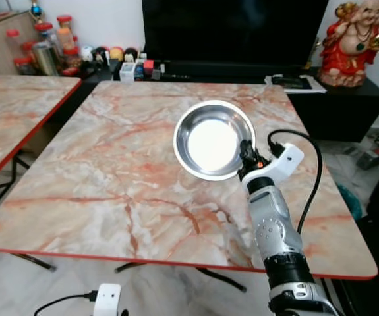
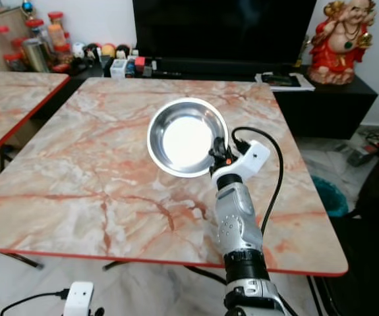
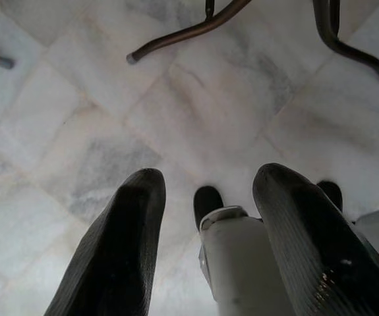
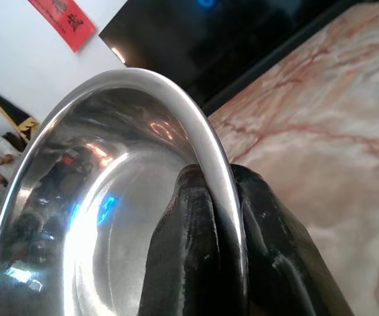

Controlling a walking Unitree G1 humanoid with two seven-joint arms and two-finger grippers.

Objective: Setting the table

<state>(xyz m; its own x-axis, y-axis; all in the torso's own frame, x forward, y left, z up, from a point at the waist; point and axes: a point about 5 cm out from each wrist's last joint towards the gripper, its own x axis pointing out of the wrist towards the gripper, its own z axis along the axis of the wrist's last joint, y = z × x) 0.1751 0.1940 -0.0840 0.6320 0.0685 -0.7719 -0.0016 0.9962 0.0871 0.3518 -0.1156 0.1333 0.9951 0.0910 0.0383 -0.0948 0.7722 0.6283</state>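
Left gripper (image 3: 202, 250): hangs low over the pale tiled floor (image 3: 110, 118), fingers (image 3: 120, 257) spread apart with nothing between them; the robot's own foot shows just below it, and dark bent legs (image 3: 189, 33) of the surface stand beyond.

Right arm (image 1: 275, 230): silver, reaching forward over the near right part of the surface, a black cable (image 1: 311, 171) looping beside its wrist.

Right gripper (image 1: 245, 158): closed on the bowl's rim, one finger (image 4: 186, 250) inside the bowl and the other (image 4: 268, 243) outside, the rim pinched between them.

Bowl (image 1: 212, 139): shiny steel, round, empty, held just ahead and to the left of the right gripper, over the middle-right of the surface; whether its base touches the top cannot be told.

Surface (image 1: 110, 178): square, pink and white marble pattern with a red edge, under and all around the right gripper.

Second surface (image 1: 11, 112): same pattern, well to the left of the gripper, apart from the first.

Low black cabinet (image 1: 334, 99): beyond the far edge, carrying a large dark screen (image 1: 235, 29).

Jars (image 1: 44, 46): red-lidded, far left on the cabinet, with small items beside them.

Figurine (image 1: 354, 43): red and gold, far right on the cabinet.
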